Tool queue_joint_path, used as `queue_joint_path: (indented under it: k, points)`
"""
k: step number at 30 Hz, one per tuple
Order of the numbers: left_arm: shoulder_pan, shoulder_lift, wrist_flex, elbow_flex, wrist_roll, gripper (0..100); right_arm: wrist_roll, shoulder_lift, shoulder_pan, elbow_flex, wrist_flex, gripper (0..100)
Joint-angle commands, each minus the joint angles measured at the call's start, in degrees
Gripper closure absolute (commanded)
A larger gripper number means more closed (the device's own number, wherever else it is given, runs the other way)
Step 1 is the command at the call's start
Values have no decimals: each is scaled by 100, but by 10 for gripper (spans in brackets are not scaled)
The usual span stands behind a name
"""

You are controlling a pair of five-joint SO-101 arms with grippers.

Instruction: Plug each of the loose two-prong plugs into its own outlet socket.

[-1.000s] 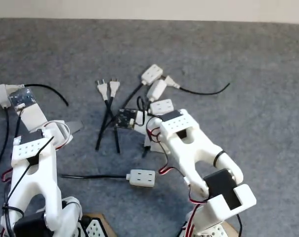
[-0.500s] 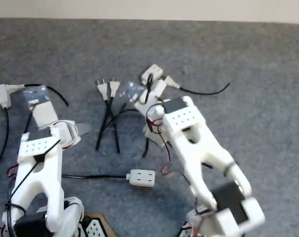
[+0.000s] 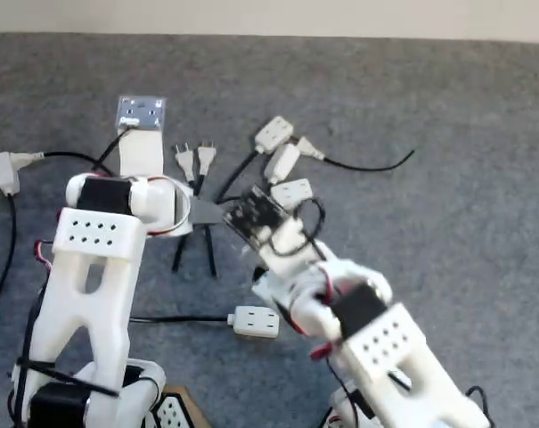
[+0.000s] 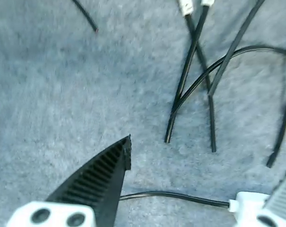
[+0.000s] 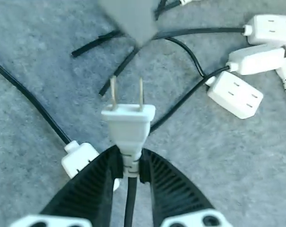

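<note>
Grey carpet (image 5: 237, 170) underneath; our right gripper (image 5: 130, 155) pinches the two-prong plug (image 5: 128, 118) by its neck, left gripper (image 4: 204, 165) spread, empty. We should square the prongs to an outlet socket (image 5: 235, 94) before pushing.

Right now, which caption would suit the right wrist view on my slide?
Right gripper shut on a white two-prong plug, prongs free, white outlet sockets nearby on grey carpet.
</note>
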Motion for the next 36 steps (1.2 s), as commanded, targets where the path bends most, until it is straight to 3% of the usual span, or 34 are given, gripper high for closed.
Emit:
queue_joint_path:
  k: [1, 5, 12, 17, 24, 32, 36]
  points:
    - [92, -523, -53, -286, -44, 527, -246, -602, -101, 497, -391, 993]
    - [119, -1631, -273, 48, -35, 488, -290, -611, -92, 927, -716, 993]
    - [321, -3952, -1626, 2774, 369, 486, -431, -611, -119, 998, -769, 993]
    - [338, -4998, -1890, 3846, 615, 486, -457, -611, -286, 998, -752, 993]
    - [347, -5262, -2075, 4426, 607, 492, -448, -154, -831, 92, -101, 994]
    - [620, -5305, -2057, 4576, 598, 508, -448, 1429, -813, -1807, 699, 994]
    - [549, -5314, -2066, 4523, 615, 508, -510, 1684, -523, -1921, 541, 994]
